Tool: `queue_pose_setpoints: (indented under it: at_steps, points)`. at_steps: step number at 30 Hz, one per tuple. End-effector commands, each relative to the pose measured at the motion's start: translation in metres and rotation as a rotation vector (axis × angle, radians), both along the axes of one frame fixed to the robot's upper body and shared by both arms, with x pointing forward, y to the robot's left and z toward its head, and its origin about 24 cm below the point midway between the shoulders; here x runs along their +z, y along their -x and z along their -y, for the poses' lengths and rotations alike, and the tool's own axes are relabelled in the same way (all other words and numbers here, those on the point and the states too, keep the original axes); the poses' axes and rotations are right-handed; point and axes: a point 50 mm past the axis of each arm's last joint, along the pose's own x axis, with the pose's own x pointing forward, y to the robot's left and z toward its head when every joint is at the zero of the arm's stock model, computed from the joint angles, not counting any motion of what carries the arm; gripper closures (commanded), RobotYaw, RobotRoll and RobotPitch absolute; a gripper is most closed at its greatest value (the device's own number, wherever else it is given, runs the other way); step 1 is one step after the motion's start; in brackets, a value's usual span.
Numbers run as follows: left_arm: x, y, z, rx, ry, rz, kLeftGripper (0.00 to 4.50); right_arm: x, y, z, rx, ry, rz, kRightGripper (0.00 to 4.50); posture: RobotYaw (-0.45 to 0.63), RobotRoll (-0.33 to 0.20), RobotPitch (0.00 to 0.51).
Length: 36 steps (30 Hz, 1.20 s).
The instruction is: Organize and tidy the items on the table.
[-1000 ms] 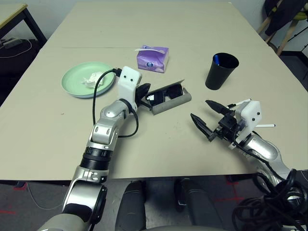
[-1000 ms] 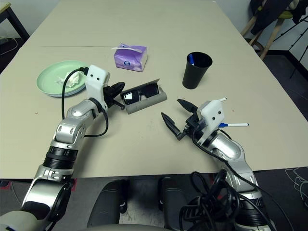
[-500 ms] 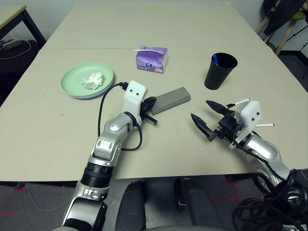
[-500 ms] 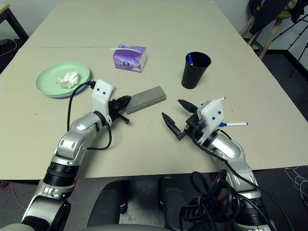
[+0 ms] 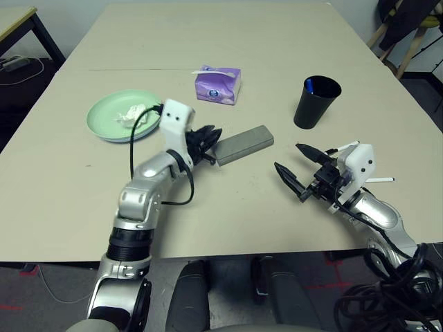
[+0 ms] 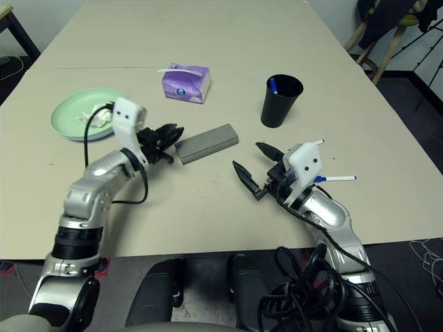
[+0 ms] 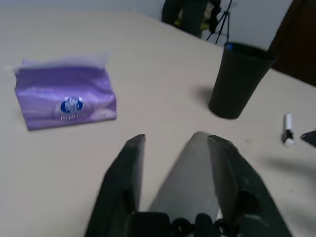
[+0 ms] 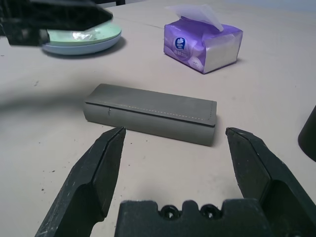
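The grey glasses case [image 5: 243, 142] lies closed in the middle of the beige table [image 5: 228, 34]; the sunglasses are hidden. My left gripper [image 5: 208, 136] is open at the case's left end, and in the left wrist view the case [image 7: 190, 173] sits between its fingers. My right gripper [image 5: 286, 155] stands open to the right of the case, apart from it. The pale green plate [image 5: 104, 121] holds the crumpled tissue [image 5: 126, 116] and rests on the pale blue plate [image 8: 79, 48]. The black cup [image 5: 317, 104] stands upright at right. A white pen [image 5: 382, 180] lies beside my right wrist.
The purple tissue box [image 5: 219, 83] stands behind the case. A second white pen [image 5: 344, 146] lies just behind my right gripper. Something blue sticks up inside the cup. A dark-legged side table [image 5: 14, 17] is at far left, chair legs at far right.
The case's lid has come down over the sunglasses. My left gripper has moved from the lid to the case's left end. The right arm has stayed still.
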Motion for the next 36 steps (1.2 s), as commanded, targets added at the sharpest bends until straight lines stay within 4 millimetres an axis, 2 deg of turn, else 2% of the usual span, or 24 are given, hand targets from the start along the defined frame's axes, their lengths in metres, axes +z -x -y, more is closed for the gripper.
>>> queue_pose_setpoints:
  at_steps: [1, 3, 4, 12, 18, 26, 36]
  points:
    - [0.009, 0.012, -0.006, -0.055, 0.012, 0.043, 0.81, -0.004, -0.004, 0.003, 0.008, 0.011, -0.031, 0.00, 0.01, 0.000, 0.154]
    - [0.010, 0.018, -0.009, -0.067, 0.005, 0.056, 0.05, -0.003, -0.008, 0.004, 0.015, 0.015, -0.033, 0.00, 0.03, 0.000, 0.151]
    - [0.011, 0.022, -0.010, -0.074, 0.000, 0.063, 0.02, -0.002, -0.010, 0.004, 0.017, 0.017, -0.034, 0.00, 0.03, 0.000, 0.151]
    - [0.007, 0.054, -0.012, -0.174, -0.006, 0.117, 0.02, -0.002, -0.020, 0.005, 0.056, 0.048, -0.040, 0.00, 0.08, 0.000, 0.144]
    - [0.004, 0.068, -0.007, -0.198, -0.013, 0.133, 0.02, 0.000, -0.028, 0.007, 0.067, 0.066, -0.042, 0.00, 0.11, 0.000, 0.144]
    - [0.000, 0.081, -0.007, -0.232, -0.043, 0.140, 0.02, 0.002, -0.034, 0.011, 0.095, 0.094, -0.043, 0.00, 0.13, 0.000, 0.144]
    - [0.000, 0.083, -0.004, -0.259, -0.078, 0.192, 0.02, 0.001, -0.032, 0.016, 0.139, 0.153, -0.070, 0.00, 0.13, 0.000, 0.132]
